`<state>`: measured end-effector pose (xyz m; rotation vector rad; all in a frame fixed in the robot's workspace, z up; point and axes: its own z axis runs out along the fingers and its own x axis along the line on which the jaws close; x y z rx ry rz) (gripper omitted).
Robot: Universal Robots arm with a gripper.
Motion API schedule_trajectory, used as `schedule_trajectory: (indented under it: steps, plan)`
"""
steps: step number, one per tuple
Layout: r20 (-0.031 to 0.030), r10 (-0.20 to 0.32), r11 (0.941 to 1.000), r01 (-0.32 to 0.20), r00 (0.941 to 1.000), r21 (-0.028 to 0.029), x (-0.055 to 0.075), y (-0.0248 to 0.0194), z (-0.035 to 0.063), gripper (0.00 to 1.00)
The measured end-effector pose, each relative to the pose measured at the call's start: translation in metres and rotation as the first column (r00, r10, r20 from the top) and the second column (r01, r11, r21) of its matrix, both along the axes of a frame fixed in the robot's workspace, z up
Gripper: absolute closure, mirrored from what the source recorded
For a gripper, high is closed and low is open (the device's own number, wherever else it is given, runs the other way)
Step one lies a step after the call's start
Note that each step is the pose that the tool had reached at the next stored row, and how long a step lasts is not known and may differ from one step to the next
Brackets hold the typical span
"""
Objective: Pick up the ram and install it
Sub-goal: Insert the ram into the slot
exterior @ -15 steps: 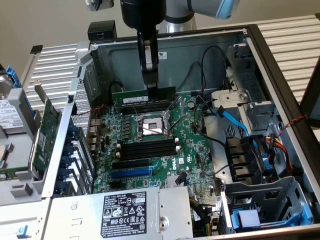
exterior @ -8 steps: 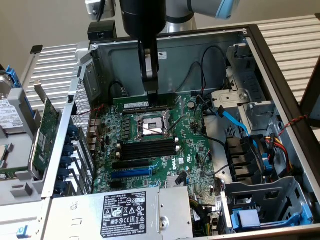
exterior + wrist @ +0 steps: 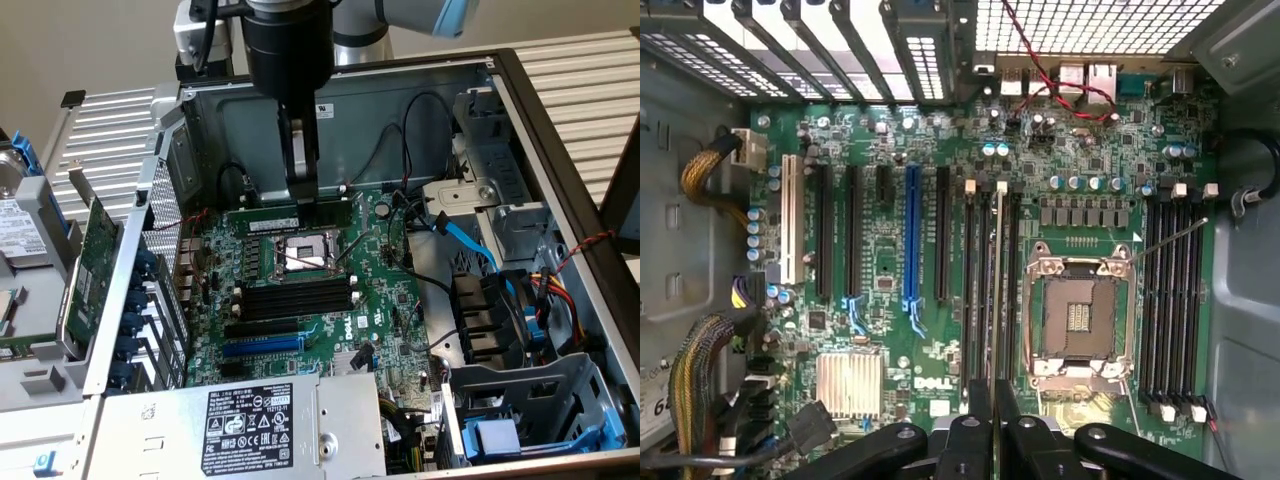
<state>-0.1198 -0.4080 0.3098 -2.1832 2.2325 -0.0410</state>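
Observation:
The ram (image 3: 996, 300) is a thin dark green stick, seen edge-on in the wrist view, lined up along the black memory slots (image 3: 980, 290) beside the CPU socket (image 3: 1080, 315). My gripper (image 3: 992, 420) is shut on its middle, with one black finger on each side. In the exterior view the gripper (image 3: 302, 192) reaches down into the open computer case. The ram (image 3: 262, 216) is held level in the air, above the slots in front of the CPU socket (image 3: 305, 255).
A second group of memory slots (image 3: 295, 297) is behind the socket. A wider green expansion card (image 3: 95, 250) leans outside the case on the exterior view's left. A blue cable (image 3: 470, 240), drive bays and a power supply (image 3: 250, 425) ring the motherboard.

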Motion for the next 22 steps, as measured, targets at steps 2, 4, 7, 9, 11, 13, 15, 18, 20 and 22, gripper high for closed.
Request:
schedule_trajectory:
  steps: [2,4,7,9,11,13,15,18,20,22]
  plan:
    - [-0.0001,0.0,1.0,0.0,1.0,0.0094,0.0,0.0,-0.0022,0.87]
    - [0.0,0.0,0.9999,0.0,1.0,0.0139,0.0,0.0,-0.0042,0.87]
    - [-0.0007,0.0,0.9999,0.0,1.0,0.0137,0.0,-0.0001,-0.0053,0.87]
    - [-0.0007,0.0,0.9999,0.0,1.0,0.0139,0.0,-0.0002,-0.0069,0.87]
    - [-0.0008,0.0,0.9999,0.0,1.0,0.0139,0.0,-0.0002,-0.0102,0.87]
    - [-0.0008,0.0,0.9999,0.0,1.0,0.0139,0.0,-0.0002,-0.0139,0.87]
    - [-0.0008,0.0,0.9999,0.0,1.0,0.0139,0.0,-0.0002,-0.017,0.87]
    - [-0.0008,0.0,0.9999,0.0,1.0,0.014,0.0,-0.0002,-0.0197,0.87]
    - [-0.0023,0.0,0.9999,0.0,1.0,0.0138,0.0,-0.0007,-0.02,0.87]
    - [-0.0029,0.0,0.9999,0.0,1.0,0.0139,0.0,-0.0011,-0.0201,0.87]
